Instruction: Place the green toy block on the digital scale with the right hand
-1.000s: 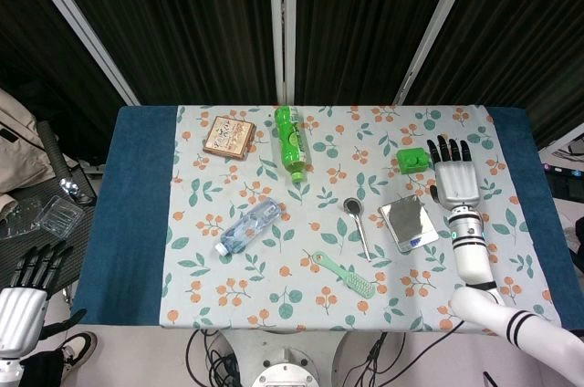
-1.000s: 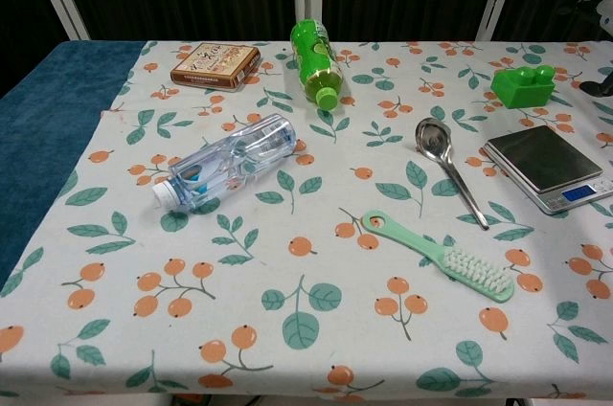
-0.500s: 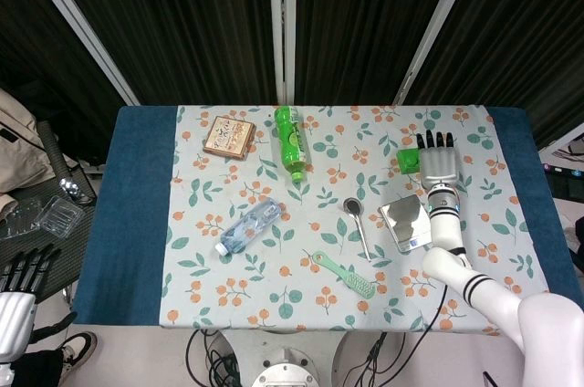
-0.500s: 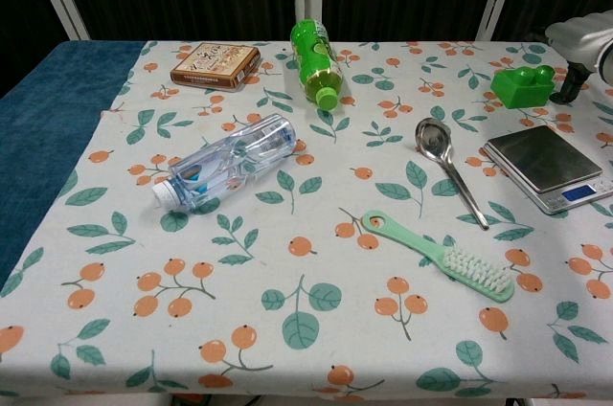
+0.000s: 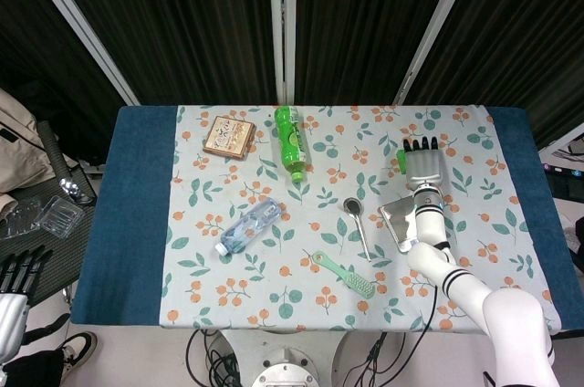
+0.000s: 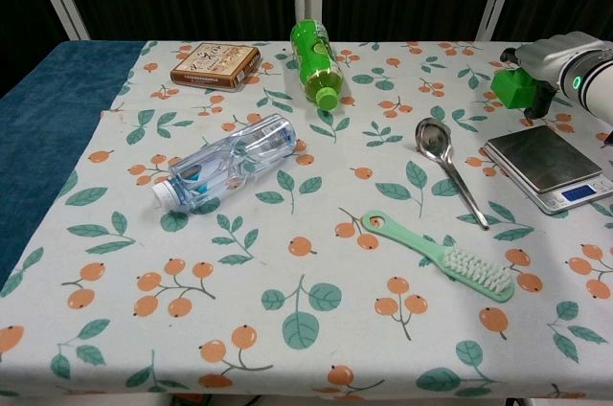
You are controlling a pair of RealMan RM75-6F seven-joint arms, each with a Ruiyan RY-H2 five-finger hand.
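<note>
Blue table (image 5: 137, 223) under a leaf-and-orange printed cloth (image 6: 316, 195), dark curtains behind. Right hand (image 5: 422, 166) is sideways around the green toy block (image 6: 514, 87), fingers closing; grip indeterminate. Block sits on the cloth just beyond the digital scale (image 6: 548, 168). Left hand (image 5: 13, 287) hangs open off-table.

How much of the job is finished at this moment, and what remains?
Nothing is placed yet: the digital scale has a bare plate. The right hand is closing around the green toy block, which sits on the tablecloth behind the scale; a firm grip cannot be confirmed. Gripping, lifting and setting the block on the scale remain.
</note>
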